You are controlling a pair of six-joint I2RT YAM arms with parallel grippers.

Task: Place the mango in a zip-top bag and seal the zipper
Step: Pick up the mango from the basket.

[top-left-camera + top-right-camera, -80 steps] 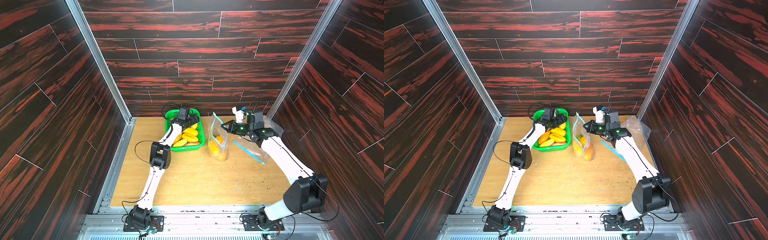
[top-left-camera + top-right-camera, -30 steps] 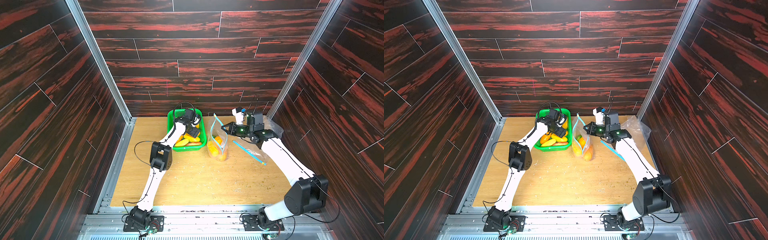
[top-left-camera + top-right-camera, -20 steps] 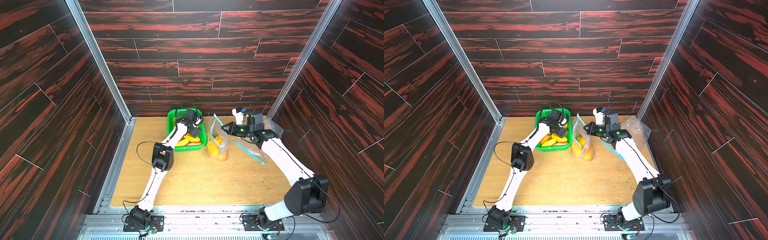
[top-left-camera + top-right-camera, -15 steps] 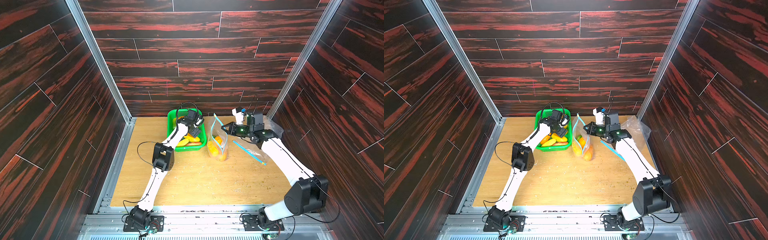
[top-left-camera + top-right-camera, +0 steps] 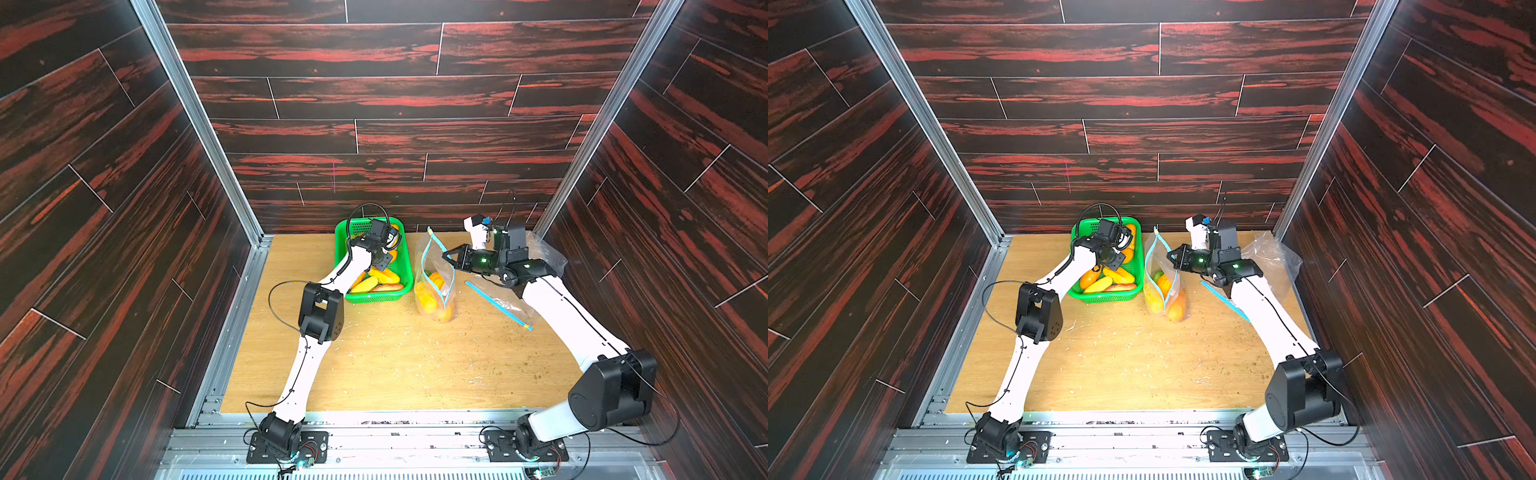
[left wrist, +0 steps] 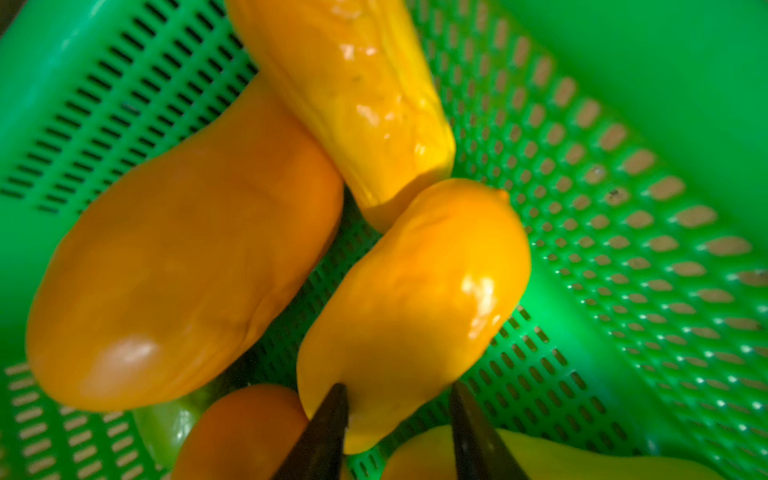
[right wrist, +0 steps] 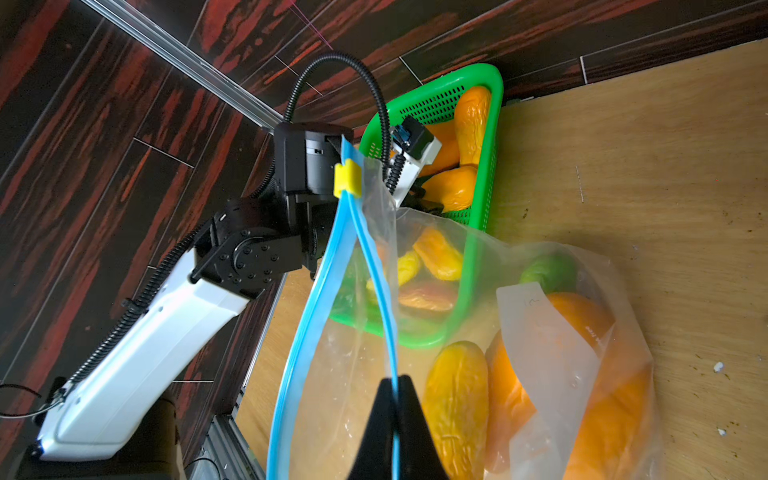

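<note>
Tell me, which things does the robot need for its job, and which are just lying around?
Needed: mango, with the left gripper around it; basket; bag, pinched by the right gripper; slider.
Lying about: spare bag; crumbs.

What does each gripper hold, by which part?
Right gripper: clear zip-top bag, by its blue zipper edge. Left gripper: fingers flank the end of a yellow mango; hold uncertain.

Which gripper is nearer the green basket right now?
Left. The left gripper is inside the green basket, jaws flanking a mango; the right gripper pinches the rim of the zip-top bag beside it.
</note>
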